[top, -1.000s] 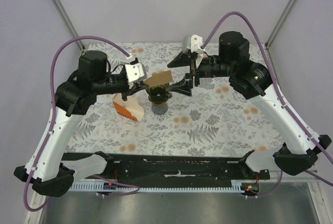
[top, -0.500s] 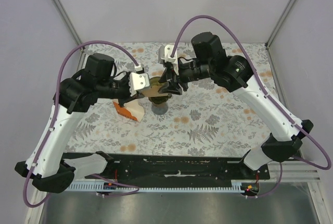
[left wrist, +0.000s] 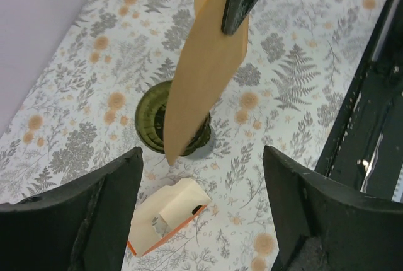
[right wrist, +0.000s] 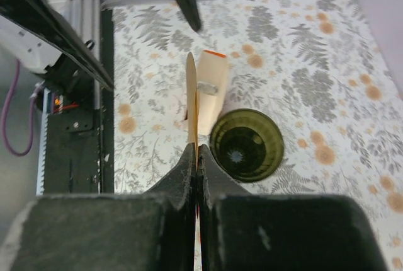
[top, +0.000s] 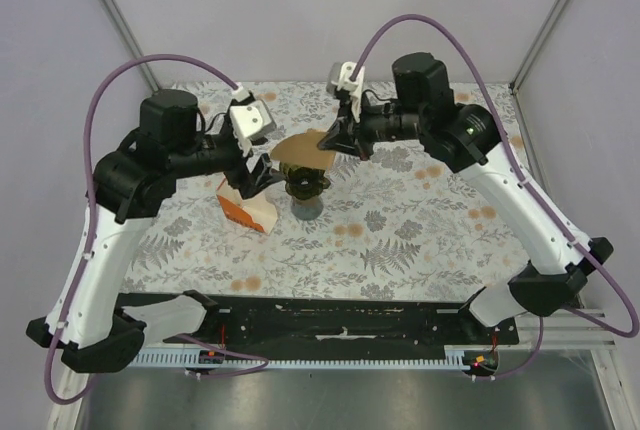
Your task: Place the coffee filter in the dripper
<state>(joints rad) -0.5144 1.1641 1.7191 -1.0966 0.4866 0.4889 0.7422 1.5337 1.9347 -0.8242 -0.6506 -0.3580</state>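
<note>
Right pincer clamps the thin tan paper filter, dark-green translucent cone dripper below its tips; left pincer (facing it) gapes.

robotics lab test cell: a left arm and a right arm, white-and-black, stand bolted to a black rail along the near edge of the surface, which is covered in floral-print cloth. plain lilac panels and bare metal struts box it in, and purple cables loop overhead.
</note>
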